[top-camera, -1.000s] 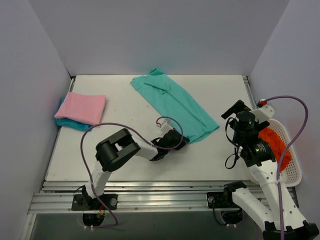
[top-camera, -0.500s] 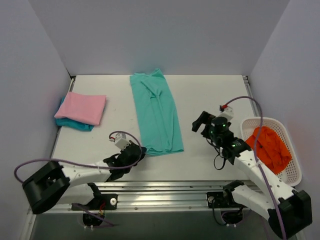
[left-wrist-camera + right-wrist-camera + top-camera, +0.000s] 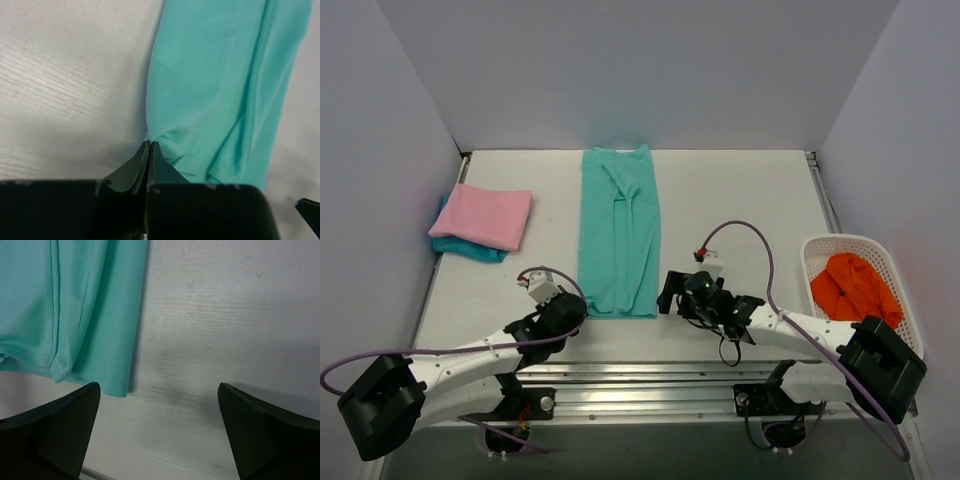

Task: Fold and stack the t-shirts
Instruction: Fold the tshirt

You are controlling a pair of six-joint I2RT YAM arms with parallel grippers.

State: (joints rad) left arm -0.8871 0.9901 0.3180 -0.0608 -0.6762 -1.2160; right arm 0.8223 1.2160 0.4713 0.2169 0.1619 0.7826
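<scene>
A mint-teal t-shirt [image 3: 618,230] lies folded into a long narrow strip down the middle of the table. My left gripper [image 3: 576,310] is shut on its near left corner, seen in the left wrist view [image 3: 150,145] with the fabric [image 3: 220,90] bunched at the tips. My right gripper [image 3: 667,297] is open and empty just right of the shirt's near right corner [image 3: 117,385]. A folded pink t-shirt [image 3: 485,215] lies on a darker turquoise one [image 3: 460,247] at the far left.
A white mesh basket [image 3: 910,330] holding an orange cloth [image 3: 855,285] stands at the right edge. Grey walls close in the table on three sides. A metal rail runs along the near edge.
The shirt swung from a diagonal to straight up and down. My left gripper pulled its near corner left and toward me. My right arm came from the basket to the shirt's near right corner.
</scene>
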